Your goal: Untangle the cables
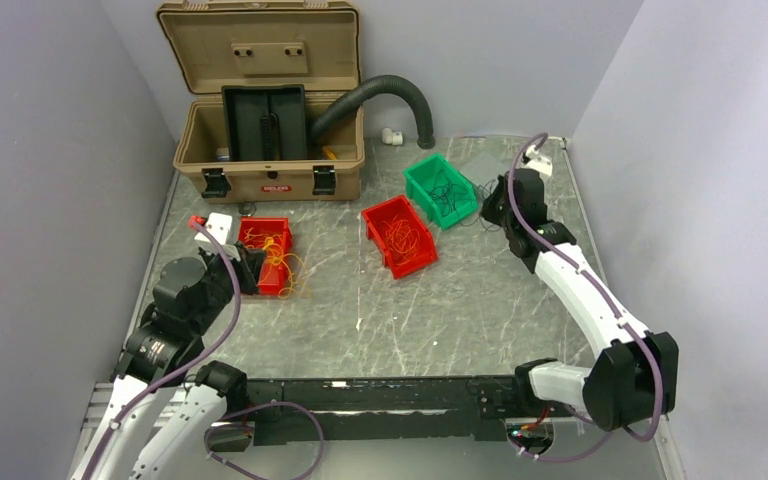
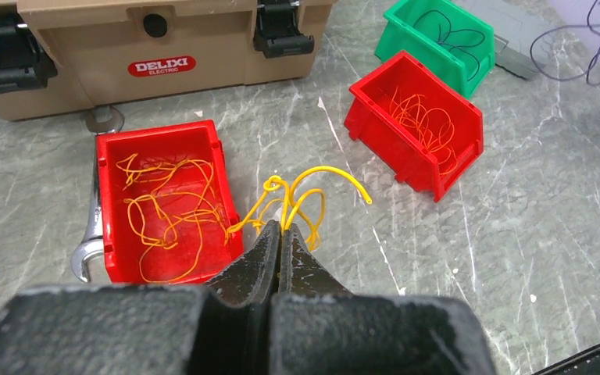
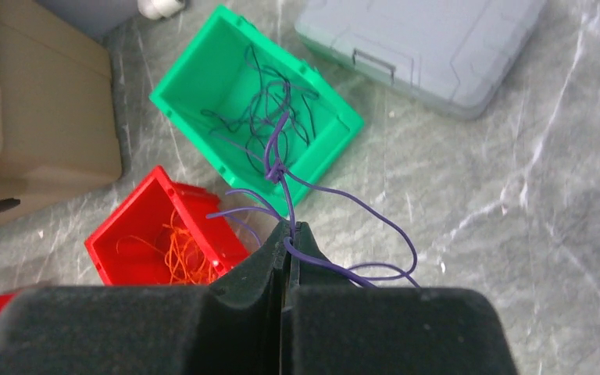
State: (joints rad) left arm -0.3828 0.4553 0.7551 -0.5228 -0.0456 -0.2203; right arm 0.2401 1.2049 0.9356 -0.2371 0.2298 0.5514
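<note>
Left fingers (image 2: 275, 238) are pinched tight on a knot of yellow cables (image 2: 305, 199), held just beside the left red bin (image 2: 156, 131), with one strand trailing back over its rim. Right fingers (image 3: 283, 238) are clamped shut on purple cables (image 3: 277, 148), which stretch up into the green bin (image 3: 191, 58); loose loops hang in the air.

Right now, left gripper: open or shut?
Shut on the yellow cables: jaws of the left gripper press together, strands emerging from the tips.

Thin yellow cables (image 2: 275, 186) spilling from left red bin (image 2: 156, 134), orange cables (image 2: 420, 125) in middle red bin (image 2: 394, 156), purple cables (image 3: 277, 168) leaving green bin (image 3: 195, 74)
</note>
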